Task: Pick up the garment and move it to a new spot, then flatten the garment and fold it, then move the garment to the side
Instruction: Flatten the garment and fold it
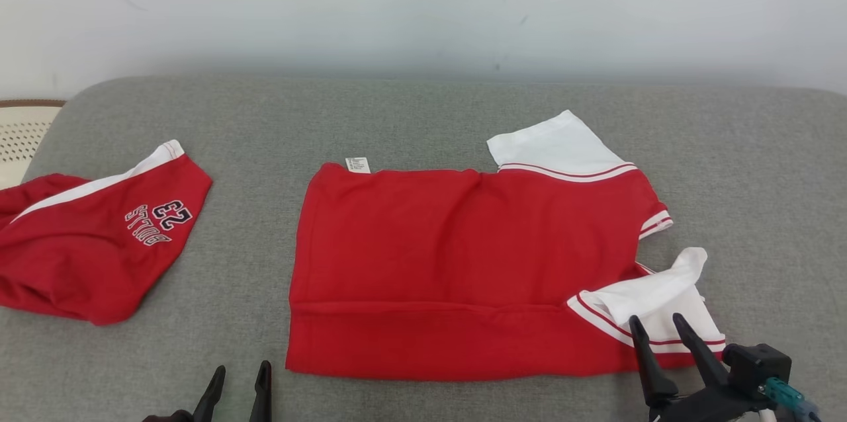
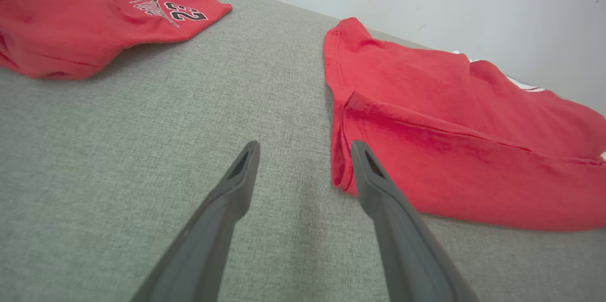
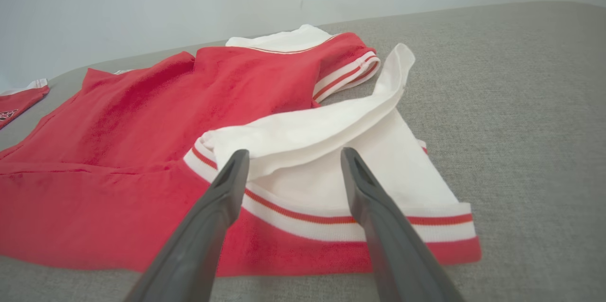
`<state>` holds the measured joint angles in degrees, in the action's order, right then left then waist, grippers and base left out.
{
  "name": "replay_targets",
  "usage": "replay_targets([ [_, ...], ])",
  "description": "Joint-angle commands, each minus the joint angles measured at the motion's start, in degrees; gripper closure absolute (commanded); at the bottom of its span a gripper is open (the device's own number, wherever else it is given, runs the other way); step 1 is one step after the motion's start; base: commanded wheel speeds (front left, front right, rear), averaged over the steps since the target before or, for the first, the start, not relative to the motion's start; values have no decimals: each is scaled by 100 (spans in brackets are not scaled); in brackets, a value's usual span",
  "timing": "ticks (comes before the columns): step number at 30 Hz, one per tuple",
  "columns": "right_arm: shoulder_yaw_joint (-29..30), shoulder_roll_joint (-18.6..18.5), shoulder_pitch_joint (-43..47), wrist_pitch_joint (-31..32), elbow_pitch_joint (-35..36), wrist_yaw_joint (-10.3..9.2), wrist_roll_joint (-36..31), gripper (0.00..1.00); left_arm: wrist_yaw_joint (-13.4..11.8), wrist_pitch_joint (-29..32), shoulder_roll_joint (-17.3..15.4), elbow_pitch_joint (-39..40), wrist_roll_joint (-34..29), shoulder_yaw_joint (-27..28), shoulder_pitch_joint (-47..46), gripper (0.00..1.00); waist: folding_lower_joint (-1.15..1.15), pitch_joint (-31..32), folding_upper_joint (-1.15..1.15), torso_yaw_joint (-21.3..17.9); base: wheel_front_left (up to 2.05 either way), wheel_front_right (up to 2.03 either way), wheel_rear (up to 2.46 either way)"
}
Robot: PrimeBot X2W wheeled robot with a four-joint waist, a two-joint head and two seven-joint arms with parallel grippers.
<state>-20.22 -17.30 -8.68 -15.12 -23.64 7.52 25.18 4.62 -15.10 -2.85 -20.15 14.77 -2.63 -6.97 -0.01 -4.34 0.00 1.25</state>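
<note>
Folding cleanly needs smoothing first: left end effector (image 1: 242, 368) and right end effector (image 1: 656, 318) gape empty by the near edge of the garment (image 1: 463, 256), whose white sleeve (image 1: 652, 293) lies rumpled.

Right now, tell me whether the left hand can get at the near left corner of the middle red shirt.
Probably yes. The left hand stands open just beside that corner of the middle red shirt, with only grey cushion around it and nothing in the way.
</note>
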Motion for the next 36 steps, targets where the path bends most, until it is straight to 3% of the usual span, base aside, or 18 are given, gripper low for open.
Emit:
replay_targets([
  [1, -51, 6, 46, -3, -25, -6, 14, 0, 8, -7, -9, -15, 13, 0, 90, 0, 1, 24, 0, 82, 0, 0, 0],
  [15, -419, 86, -95, -3, -46, -6, -47, 0, 1, -7, -10, -28, 114, -50, 128, 0, 1, -49, 0, 374, 0, 0, 0],
  [16, -410, 90, -110, -3, -39, -6, -62, 7, 8, -7, -10, -27, 125, -61, 128, 0, 1, -54, 0, 377, 0, 0, 0],
  [17, -388, 83, -143, -3, -22, -6, -65, 45, 15, -7, -9, -20, 135, -77, 128, 0, 1, -59, 0, 379, 0, 0, 0],
  [19, -329, 79, -215, -3, -10, -6, -110, 81, 18, -7, -10, -1, 153, -94, 126, 0, 1, -77, 0, 374, 0, 0, 0],
  [23, -295, 50, -420, -4, -96, -6, -169, 100, 34, -7, -10, 20, 184, -141, 82, 0, 1, -128, 0, 359, 0, 0, 0],
  [29, -387, 13, -889, -3, -534, -6, -205, 100, 62, -7, -10, -21, 231, -257, -13, 0, 1, -190, 0, 387, 0, 0, 0],
  [30, -402, 24, -1012, -3, -639, -6, -192, 83, 63, -7, -10, -23, 228, -280, -25, 0, 1, -209, 0, 403, 0, 0, 0],
  [31, -424, 24, -1141, -3, -740, -6, -211, 52, 65, -7, -10, -29, 237, -302, -30, 0, 1, -222, 0, 417, 0, 0, 0],
  [32, -444, 26, -1252, -2, -866, -6, -242, 0, 69, -7, -10, -39, 241, -328, -48, 0, 1, -241, 0, 431, 0, 0, 0],
  [36, -370, 53, -1737, -4, -1328, -6, -437, 0, 61, -7, -10, -57, 258, -430, -149, 0, 1, -290, 0, 486, 0, 0, 0],
])
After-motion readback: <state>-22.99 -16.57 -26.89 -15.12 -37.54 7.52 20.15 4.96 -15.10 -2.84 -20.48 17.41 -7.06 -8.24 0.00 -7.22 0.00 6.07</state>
